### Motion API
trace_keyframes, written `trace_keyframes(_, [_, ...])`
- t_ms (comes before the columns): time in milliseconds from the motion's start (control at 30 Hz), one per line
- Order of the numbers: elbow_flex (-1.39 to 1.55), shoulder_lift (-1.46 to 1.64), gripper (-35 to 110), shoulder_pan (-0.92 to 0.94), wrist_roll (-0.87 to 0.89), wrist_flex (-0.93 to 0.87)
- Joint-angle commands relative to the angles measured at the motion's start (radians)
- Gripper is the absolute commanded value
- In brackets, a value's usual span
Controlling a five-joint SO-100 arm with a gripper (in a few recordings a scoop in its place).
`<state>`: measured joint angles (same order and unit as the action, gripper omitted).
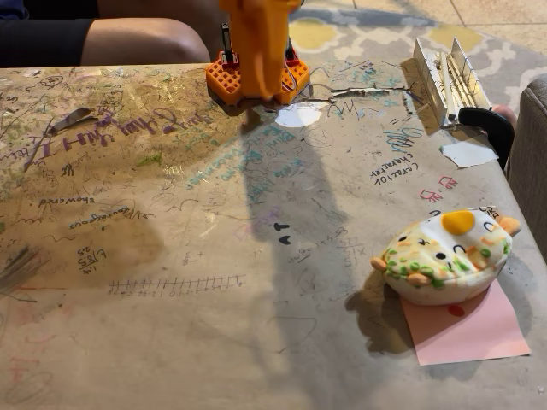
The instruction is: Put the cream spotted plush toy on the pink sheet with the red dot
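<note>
The cream spotted plush toy lies at the right of the table, resting on the upper part of the pink sheet. It shows green and orange spots, a yellow patch on top and small tan limbs. Part of the red dot peeks out just below the toy's edge. The orange arm stands folded at the far edge of the table on its orange base. Its gripper is hidden by the arm's body, far from the toy.
The table is brown and covered in scribbles. A white paper scrap and a black clamp handle sit at the right rear, beside a folded metal piece. A person's legs show behind the table.
</note>
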<state>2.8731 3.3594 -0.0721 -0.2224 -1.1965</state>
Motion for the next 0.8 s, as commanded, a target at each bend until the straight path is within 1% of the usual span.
trace_keyframes(0, [0.064, 0.012, 0, -0.032, 0.005, 0.029])
trace_keyframes(233, [0.186, 0.012, 0, -0.061, -0.011, 0.087])
trace_keyframes(767, [0.196, 0.012, 0, -0.095, -0.025, 0.086])
